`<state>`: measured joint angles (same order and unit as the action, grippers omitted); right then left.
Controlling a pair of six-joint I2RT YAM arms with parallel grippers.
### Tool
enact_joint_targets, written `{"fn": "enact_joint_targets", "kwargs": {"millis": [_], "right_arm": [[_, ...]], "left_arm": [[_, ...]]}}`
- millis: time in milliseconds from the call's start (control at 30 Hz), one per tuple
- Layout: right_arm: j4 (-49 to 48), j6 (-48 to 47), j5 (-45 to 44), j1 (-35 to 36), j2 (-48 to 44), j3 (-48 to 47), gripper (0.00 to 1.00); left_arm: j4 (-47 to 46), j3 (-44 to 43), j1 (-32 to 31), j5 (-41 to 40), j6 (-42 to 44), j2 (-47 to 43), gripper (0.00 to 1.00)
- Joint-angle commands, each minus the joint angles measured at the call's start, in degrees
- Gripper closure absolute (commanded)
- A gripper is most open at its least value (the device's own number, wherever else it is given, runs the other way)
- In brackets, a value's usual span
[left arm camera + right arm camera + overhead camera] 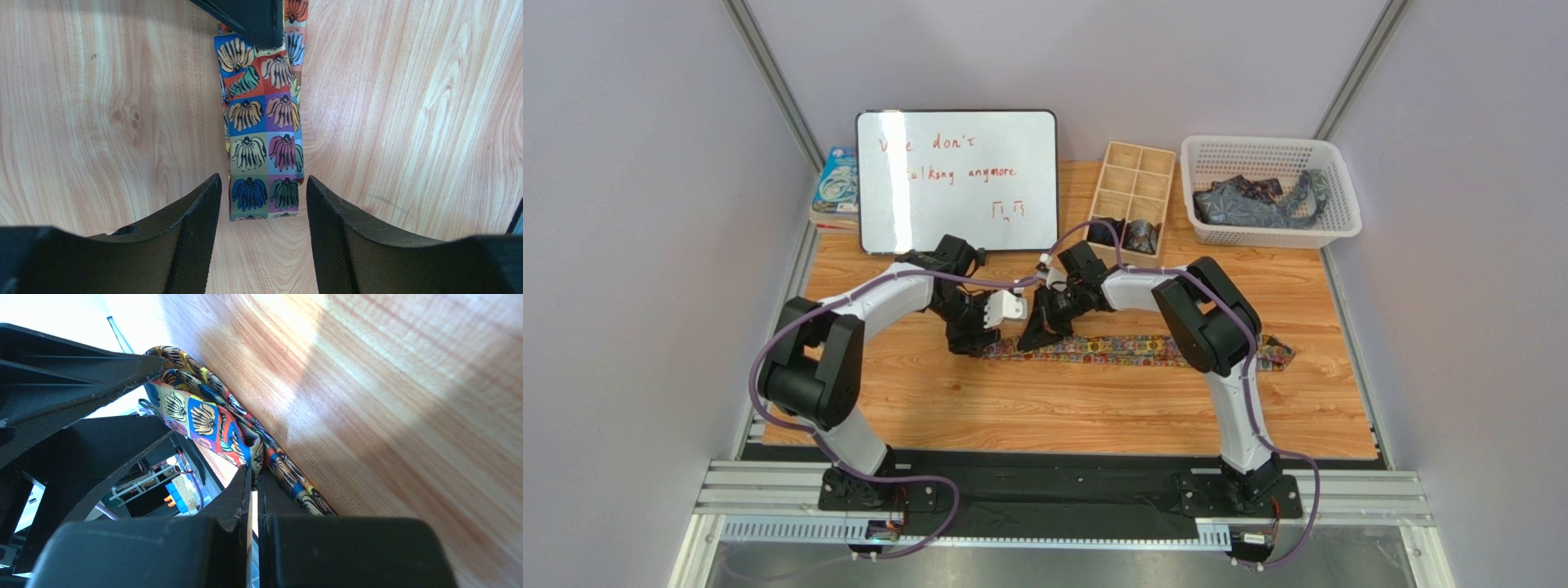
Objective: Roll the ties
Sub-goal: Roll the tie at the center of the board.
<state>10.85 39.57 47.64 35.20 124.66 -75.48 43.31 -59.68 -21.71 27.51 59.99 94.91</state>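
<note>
Black fingers [196,239] of the left pincer [264,184] stand wide apart. They hold nothing. One end of the bright flower tie [264,128] lies flat on the wooden table [92,122] right between them. The cloth has small squares of blue, red, orange and purple, each with a flower in it. One finger is a little way off the cloth and the other is just beside its edge.

Just past that end, the right pincer [253,474] has its tips down at the tie. Its two fingers are pressed together with only a thin crack between them. I cannot tell if any cloth is nipped in there. Next to the tips the tie is bunched up and folded, not flat.

From above, the tie is one long strip lying across the table from left to right. Its left end is at the two pincers. Its other end points right and comes out past the right arm, which hides part of it.

Farther back stands a wooden box [1133,184] with little rooms. The two nearest rooms each hold a dark roll [1144,235]. To its right is a white basket [1342,202] with dark ties [1259,199] heaped inside. To the left a whiteboard [956,208] with red writing lies on the table.
</note>
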Motion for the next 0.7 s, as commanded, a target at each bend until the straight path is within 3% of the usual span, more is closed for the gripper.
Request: {"fn": "enact_joint_targets", "kwargs": {"millis": [0, 367, 667], "right_arm": [[3.04, -2.22, -4.66, 0.22, 0.76, -0.54, 1.00], [3.30, -2.13, -4.22, -0.31, -1.43, 4.81, 1.00], [8.38, -6.78, -4.75, -5.58, -6.71, 10.97, 1.00]], "left_arm": [[1.69, -0.52, 0.09, 0.97, 2.68, -0.43, 0.41], [-0.51, -0.79, -3.77, -0.70, 1.62, -0.43, 0.38], [-1.21, -1.49, -8.08, -0.70, -1.53, 0.62, 0.35]]}}
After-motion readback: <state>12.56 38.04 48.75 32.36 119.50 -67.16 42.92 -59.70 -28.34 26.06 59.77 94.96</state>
